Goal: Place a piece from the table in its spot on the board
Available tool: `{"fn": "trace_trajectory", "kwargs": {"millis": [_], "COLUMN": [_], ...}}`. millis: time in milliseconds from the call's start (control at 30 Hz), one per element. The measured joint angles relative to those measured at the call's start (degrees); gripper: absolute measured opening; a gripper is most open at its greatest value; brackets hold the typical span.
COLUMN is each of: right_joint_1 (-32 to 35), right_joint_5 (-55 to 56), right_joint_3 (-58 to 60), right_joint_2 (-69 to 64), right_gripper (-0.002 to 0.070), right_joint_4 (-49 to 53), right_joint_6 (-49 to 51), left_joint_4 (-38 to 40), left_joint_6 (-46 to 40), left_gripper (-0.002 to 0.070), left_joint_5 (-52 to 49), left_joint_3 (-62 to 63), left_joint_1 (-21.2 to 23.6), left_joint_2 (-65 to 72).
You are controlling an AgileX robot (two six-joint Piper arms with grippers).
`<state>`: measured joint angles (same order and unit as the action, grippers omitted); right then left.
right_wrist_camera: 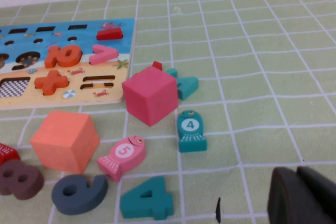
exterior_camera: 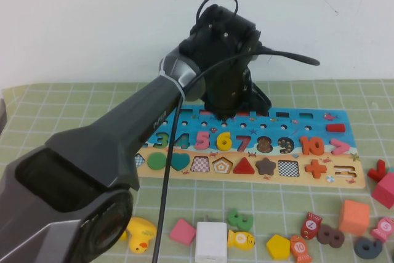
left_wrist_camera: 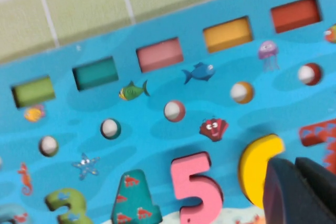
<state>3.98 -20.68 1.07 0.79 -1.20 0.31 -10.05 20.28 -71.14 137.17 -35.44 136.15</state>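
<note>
While the yellow 6 (exterior_camera: 224,141) sits in the board (exterior_camera: 295,121), we see the closed, empty left gripper (exterior_camera: 223,114) well above it and the right gripper (right_wrist_camera: 304,195), closed, over the surface (right_wrist_camera: 252,51) at right; the piece looks light, stiff, best pinched by its edges.

Worktop (exterior_camera: 74,100): pale green, white square grid. Board (exterior_camera: 320,121): blue upper part, tan lower band. Piece (exterior_camera: 224,141): yellow numeral 6, seated between pink 5 (left_wrist_camera: 195,186) and red 7. Left tool (left_wrist_camera: 296,192): black. Right tool (right_wrist_camera: 302,195): black. Cube (right_wrist_camera: 151,94): magenta.
</note>
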Motion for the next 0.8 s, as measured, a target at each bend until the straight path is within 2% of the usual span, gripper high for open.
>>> {"fn": "trace_trajectory", "kwargs": {"millis": [167, 400, 800], "right_joint_1": [0.0, 0.0, 0.0], "right_joint_5": [0.0, 0.0, 0.0], "right_joint_3": [0.0, 0.0, 0.0], "right_joint_2": [0.0, 0.0, 0.0], "right_gripper": [-0.0003, -0.0003, -0.0003], "right_joint_4": [0.0, 0.0, 0.0], "right_joint_6": [0.0, 0.0, 0.0], "left_joint_4": [-1.8, -6.1, -6.3], "left_joint_6": [-2.5, -6.4, -14.7], "left_gripper": [-0.0002, -0.0002, -0.0002], "left_joint_5": [0.0, -0.3, -1.6], "left_joint_3": [0.0, 0.0, 0.1], "left_joint_1": [-0.9, -1.3, -1.4], "left_joint_2": [-5.8, -22.4, -46.0]}}
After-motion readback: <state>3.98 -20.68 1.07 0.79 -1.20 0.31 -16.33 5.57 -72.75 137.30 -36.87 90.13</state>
